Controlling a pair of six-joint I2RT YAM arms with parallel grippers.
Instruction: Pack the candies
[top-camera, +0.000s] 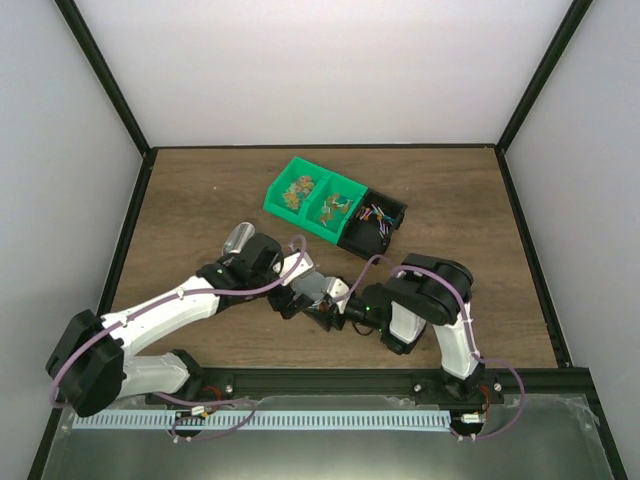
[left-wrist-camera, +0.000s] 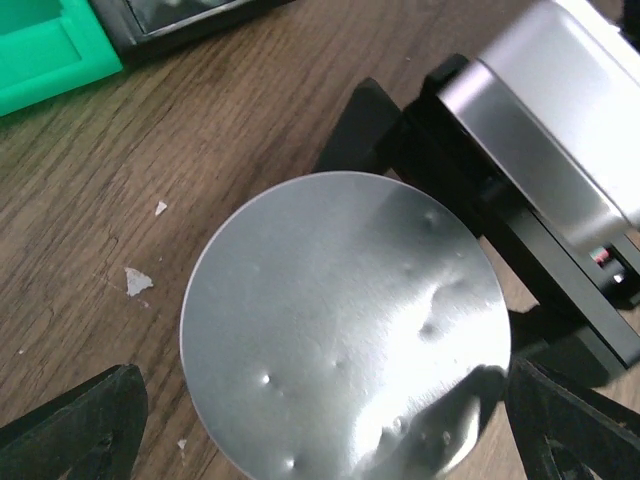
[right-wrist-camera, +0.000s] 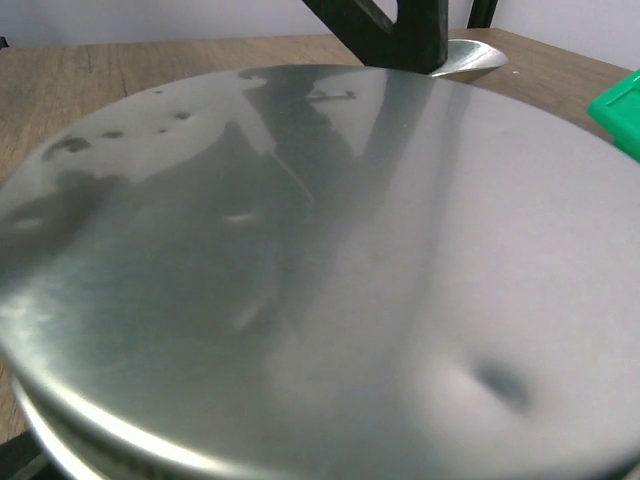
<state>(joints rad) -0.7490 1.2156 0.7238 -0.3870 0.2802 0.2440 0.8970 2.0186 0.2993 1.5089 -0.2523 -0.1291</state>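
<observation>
Wood surface (top-camera: 200, 210). Green bin (top-camera: 296, 221) + black bin (top-camera: 362, 244) at far side hold the candies (top-camera: 298, 190), well apart from both my claws. Silver disc (left-wrist-camera: 340, 330) sits btwn my left claw (left-wrist-camera: 320, 440), fingers spread wide, off it. Right claw (top-camera: 322, 298) clamps the can body under it.

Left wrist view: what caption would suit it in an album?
Dented silver lid between the left gripper's open fingers, wooden table and green bin behind.
</observation>
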